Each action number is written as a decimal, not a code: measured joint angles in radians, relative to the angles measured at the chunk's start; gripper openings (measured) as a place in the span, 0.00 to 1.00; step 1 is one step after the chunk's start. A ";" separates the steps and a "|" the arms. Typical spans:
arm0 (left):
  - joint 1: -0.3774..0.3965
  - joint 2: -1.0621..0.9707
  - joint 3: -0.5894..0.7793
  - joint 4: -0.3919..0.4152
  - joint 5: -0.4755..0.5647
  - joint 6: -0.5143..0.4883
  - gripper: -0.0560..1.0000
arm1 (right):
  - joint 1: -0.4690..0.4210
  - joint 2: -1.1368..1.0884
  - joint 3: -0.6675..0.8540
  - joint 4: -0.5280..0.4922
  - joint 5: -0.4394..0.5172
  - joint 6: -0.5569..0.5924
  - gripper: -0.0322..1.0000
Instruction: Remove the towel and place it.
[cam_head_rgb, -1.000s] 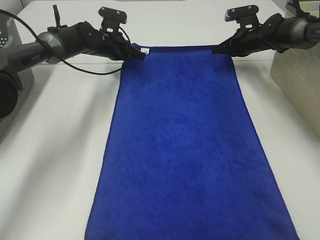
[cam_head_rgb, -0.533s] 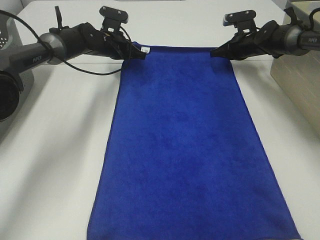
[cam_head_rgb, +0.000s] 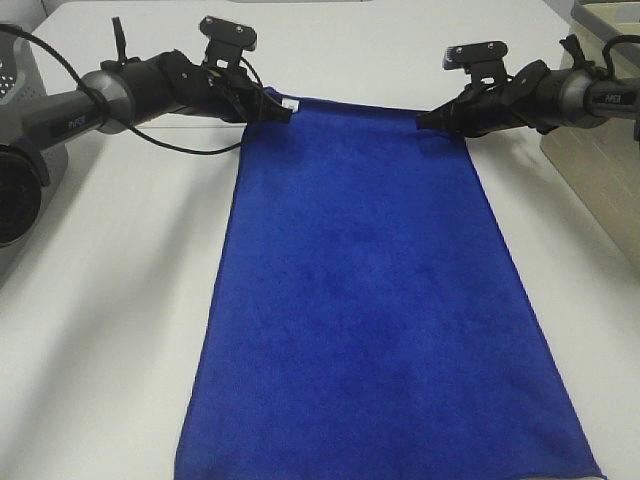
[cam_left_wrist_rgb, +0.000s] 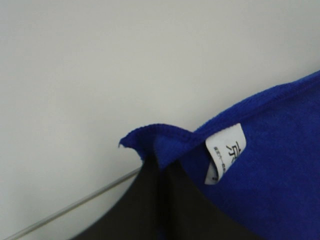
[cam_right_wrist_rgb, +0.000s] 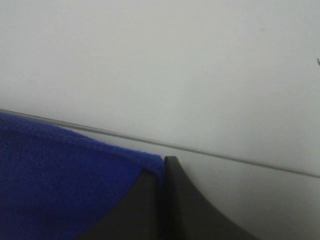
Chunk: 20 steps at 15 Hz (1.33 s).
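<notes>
The royal-blue towel (cam_head_rgb: 380, 290) lies spread lengthwise on the white table (cam_head_rgb: 110, 300), its near end at the picture's bottom edge. My left gripper (cam_head_rgb: 283, 108) is shut on the towel's far-left corner, beside the small white tag (cam_head_rgb: 291, 102). In the left wrist view the dark fingers (cam_left_wrist_rgb: 145, 200) pinch the folded corner of the towel (cam_left_wrist_rgb: 270, 165), with the tag (cam_left_wrist_rgb: 225, 157) right next to them. My right gripper (cam_head_rgb: 425, 118) is shut on the far-right corner. The right wrist view shows its closed fingertips (cam_right_wrist_rgb: 150, 200) with the towel (cam_right_wrist_rgb: 60, 175) edge between them.
A beige box (cam_head_rgb: 595, 160) stands at the right edge, close to the right arm. A grey basket (cam_head_rgb: 20, 160) sits at the left edge, and a black cable (cam_head_rgb: 190, 147) loops under the left arm. A seam (cam_right_wrist_rgb: 225, 155) runs across the table.
The right gripper has lowered its corner slightly, so the towel's far edge now slants. The left gripper has barely moved. Both grips hold.
</notes>
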 joint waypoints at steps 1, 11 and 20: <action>0.000 0.014 0.000 0.001 -0.002 0.000 0.05 | 0.000 0.006 0.000 0.001 0.003 0.000 0.05; 0.000 0.047 0.000 0.001 -0.100 0.000 0.06 | 0.001 0.010 -0.047 0.004 0.004 -0.016 0.06; 0.011 0.048 0.000 -0.049 -0.147 -0.005 0.54 | -0.013 -0.001 -0.047 0.013 0.059 -0.017 0.64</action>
